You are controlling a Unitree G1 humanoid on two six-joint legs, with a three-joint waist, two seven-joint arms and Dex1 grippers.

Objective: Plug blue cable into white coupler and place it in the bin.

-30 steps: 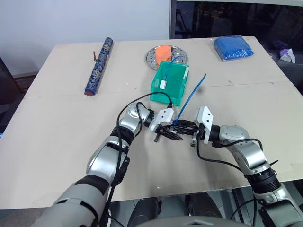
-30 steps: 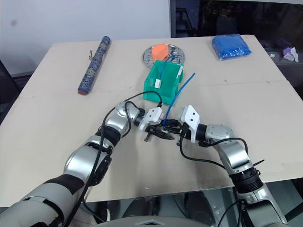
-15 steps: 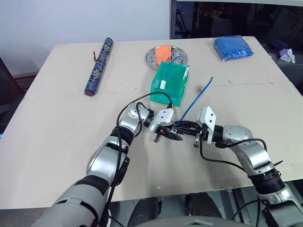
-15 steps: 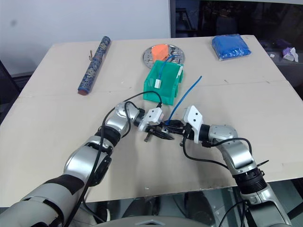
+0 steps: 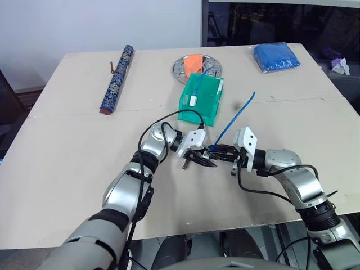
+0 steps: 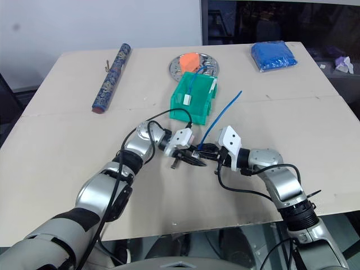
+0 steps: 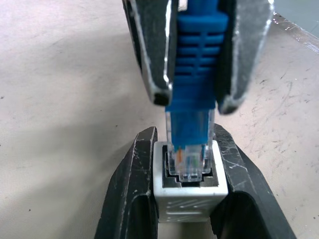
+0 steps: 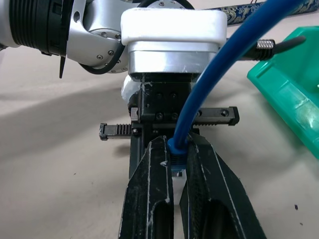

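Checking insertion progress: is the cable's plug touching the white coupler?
Touching. Left wrist view shows the blue cable plug's clear tip inside the white coupler socket.

- In the head views the white coupler (image 7: 189,191) shows as a small block between the two sets of jaws.
- The blue cable (image 8: 214,94) runs off the right wrist view's upper edge, so its far end is cut off there.
- The bin (image 8: 291,87) is cropped by that view's edge.
- What lies inside the bin is too small to identify.

Bin (image 5: 201,101) mid-table (image 5: 67,169), plate (image 5: 181,66) behind it, tube (image 5: 117,79) left, cloth bundle (image 5: 276,57) far right
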